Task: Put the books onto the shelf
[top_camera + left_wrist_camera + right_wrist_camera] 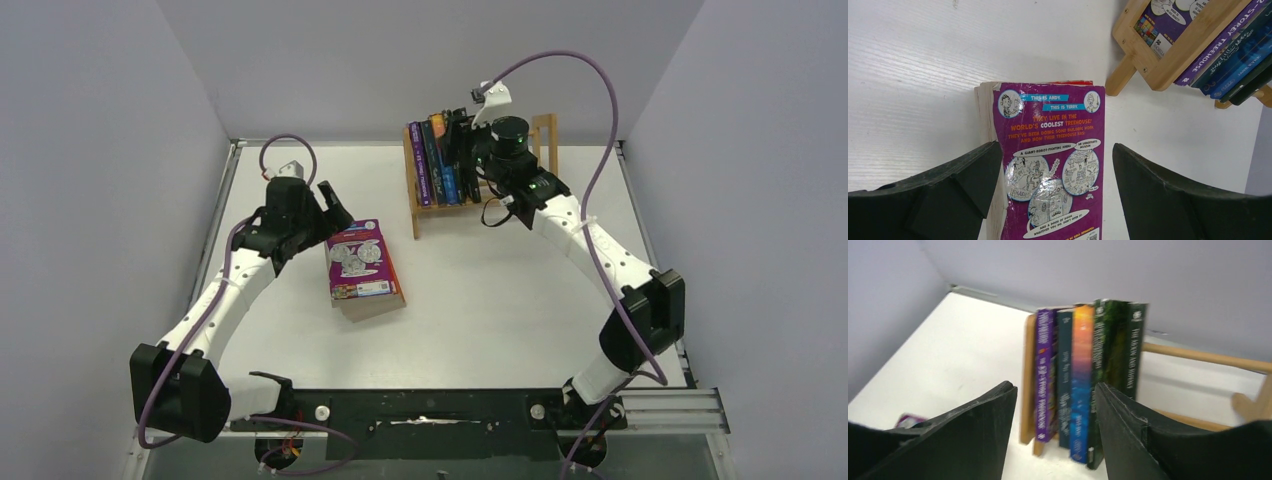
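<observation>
A purple cartoon-covered book (358, 262) lies flat on top of a small stack on the table, with a red one (1074, 82) peeking out beneath it. My left gripper (334, 214) is open just left of the stack. In the left wrist view its fingers (964, 184) straddle the purple book (1053, 165) without touching it. Several books (436, 160) stand upright at the left end of the wooden shelf (546, 132): purple (1045, 375), navy (1064, 375), orange-blue (1081, 385), green (1107, 345) and black (1136, 350). My right gripper (463, 148) is right at these books, open (1055, 387), holding nothing.
The shelf's right half shows bare dowel rails (1208, 357). Grey walls close in the table on three sides. The right arm's purple cable (600, 130) loops above the shelf. White tabletop (480, 290) lies between the stack and the shelf.
</observation>
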